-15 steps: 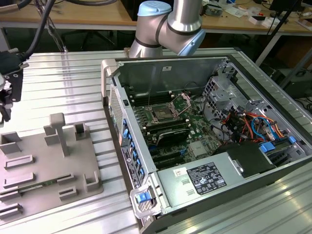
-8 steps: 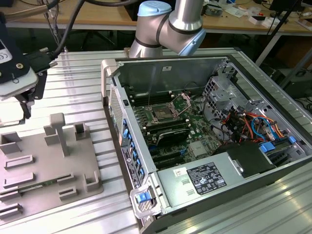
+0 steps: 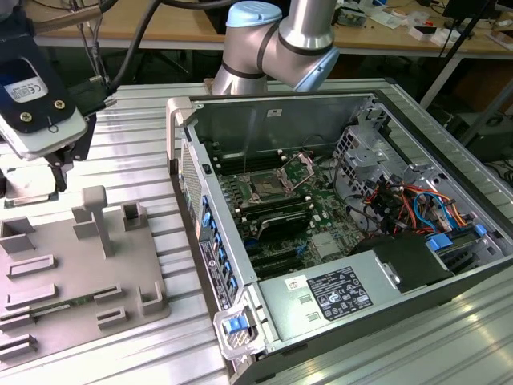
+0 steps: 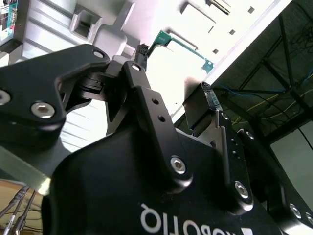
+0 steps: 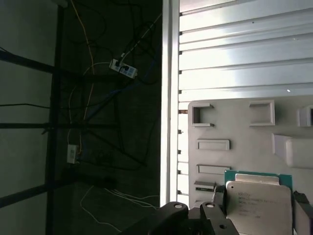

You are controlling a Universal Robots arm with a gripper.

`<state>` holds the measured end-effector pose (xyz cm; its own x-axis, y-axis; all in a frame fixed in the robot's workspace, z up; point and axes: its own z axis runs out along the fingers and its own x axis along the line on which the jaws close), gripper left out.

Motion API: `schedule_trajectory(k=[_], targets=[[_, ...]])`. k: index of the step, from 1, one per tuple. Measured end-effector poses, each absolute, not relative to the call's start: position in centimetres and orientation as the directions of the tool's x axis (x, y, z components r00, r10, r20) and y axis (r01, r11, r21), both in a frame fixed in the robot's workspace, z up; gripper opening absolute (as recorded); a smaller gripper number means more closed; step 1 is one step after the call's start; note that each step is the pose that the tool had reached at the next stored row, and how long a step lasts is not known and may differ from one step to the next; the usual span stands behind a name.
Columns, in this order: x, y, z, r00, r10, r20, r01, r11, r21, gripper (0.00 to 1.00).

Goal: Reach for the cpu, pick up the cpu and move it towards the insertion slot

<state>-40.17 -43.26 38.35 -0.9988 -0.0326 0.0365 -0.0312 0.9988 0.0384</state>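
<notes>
The cpu [image 5: 257, 205], a flat square chip with a silvery top and a thin green rim, sits between my fingers [image 5: 217, 196] in the first wrist view. Both pads meet its opposite edges. Its green edge [image 4: 188, 49] also shows in the second wrist view, between the black fingertips of my gripper [image 4: 176, 73]. In the exterior view my gripper [image 3: 58, 172] hangs well above the far-left corner of the grey fixture tray [image 3: 80, 273]. The insertion slot [image 3: 264, 190], a metal-framed socket with its bracket raised, lies on the green motherboard inside the open computer case, near the exterior view's middle.
The case's upright side wall [image 3: 200, 208] stands between the tray and the motherboard. Grey posts [image 3: 94, 216] rise from the tray. Drive cages and coloured cables [image 3: 409, 204] fill the case's right side. The ribbed metal table [image 5: 244, 49] ends just beside the tray [image 5: 234, 127].
</notes>
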Motion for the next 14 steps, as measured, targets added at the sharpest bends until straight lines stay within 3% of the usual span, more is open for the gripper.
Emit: schedule_trajectory(k=[14], targets=[[-38.2, -43.3, 39.1, -0.999, -0.033, 0.036, -0.031, 0.999, 0.039, 0.55]])
